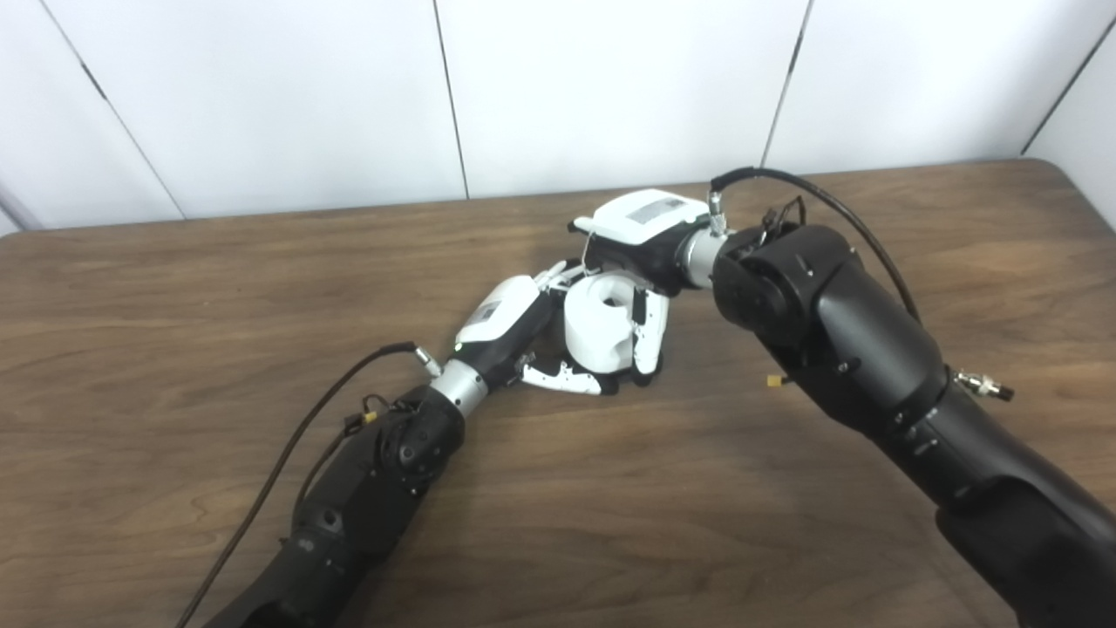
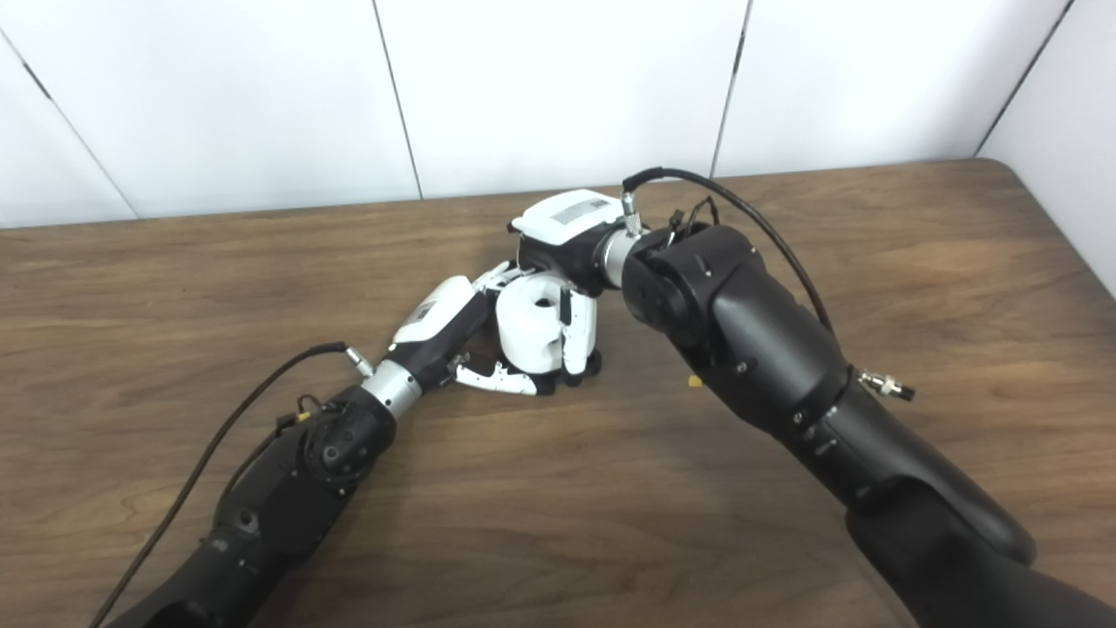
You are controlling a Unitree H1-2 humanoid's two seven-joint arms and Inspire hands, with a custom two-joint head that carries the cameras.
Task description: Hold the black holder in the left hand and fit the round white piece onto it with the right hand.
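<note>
Arms: both enter from the bottom edge, meeting mid-table (image 1: 218, 288). Right hand (image 1: 645, 240): fingers wrapped round white piece (image 1: 597, 330). Left hand (image 1: 510, 327): grip cannot be told; holder hidden beneath the piece. Risk: unseen alignment, piece may jam or slip sideways.

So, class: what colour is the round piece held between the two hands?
White, a plain round white piece with a hole in its top; clearest in the left eye view.
</note>
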